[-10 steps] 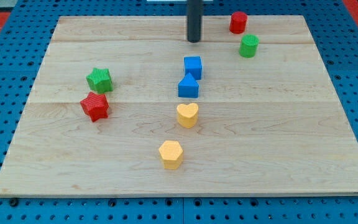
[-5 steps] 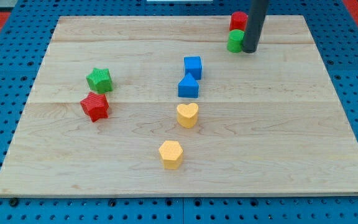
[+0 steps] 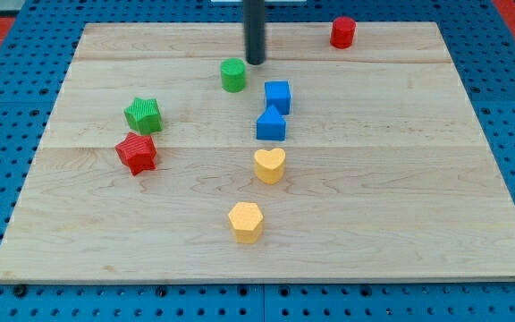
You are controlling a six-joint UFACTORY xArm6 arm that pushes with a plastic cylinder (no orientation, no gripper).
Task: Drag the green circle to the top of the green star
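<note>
My tip [image 3: 256,63], the lower end of the plain dark rod with no pincer to open or shut, rests on the pale wooden board [image 3: 401,197] just to the upper right of the small green circle block [image 3: 232,75], close to touching it. The ridged green star block [image 3: 142,114] lies well to the view's left and lower, with the red star block [image 3: 137,152] just below it. To finish well, push leftward from the circle's right side, staying above the star's line so the circle stops just above it.
</note>
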